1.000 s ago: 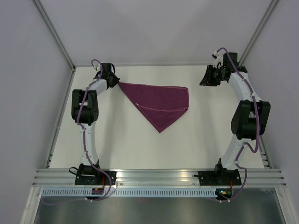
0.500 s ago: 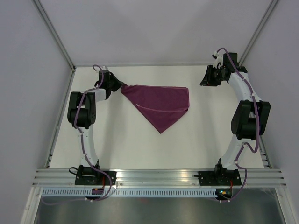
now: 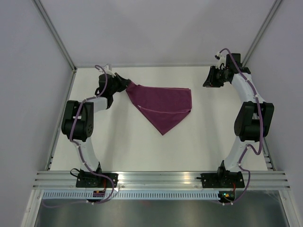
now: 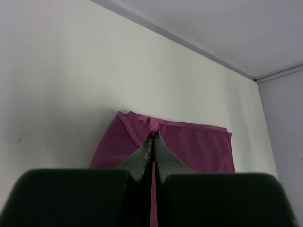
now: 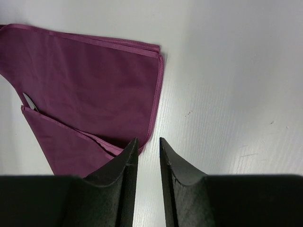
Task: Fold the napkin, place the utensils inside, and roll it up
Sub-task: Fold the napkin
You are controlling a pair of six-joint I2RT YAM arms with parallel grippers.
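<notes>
1. The left claw (image 3: 126, 85) is pinching the far-left corner of the napkin (image 3: 163, 104). Its jaws are pressing fully together, and in the left wrist view a small bunch of cloth is showing just past the fingertips (image 4: 150, 142).
2. The right claw (image 3: 210, 78) is hanging at the far right of the tabletop (image 3: 142, 151), well apart from the cloth in the overhead view. Its jaws are standing partly open with a narrow gap between them, gripping and touching nothing.
3. The napkin is lying folded into an uneven four-sided shape at the far middle of the tabletop. Its long edge is running along the far side and its point is aiming toward the near edge.
4. In the right wrist view, a sliver of the knife (image 5: 30, 101) is peeking out between the napkin's layers at their left edge. The rest is hiding inside the fold.
5. Counting: one napkin, one knife, two claws.
</notes>
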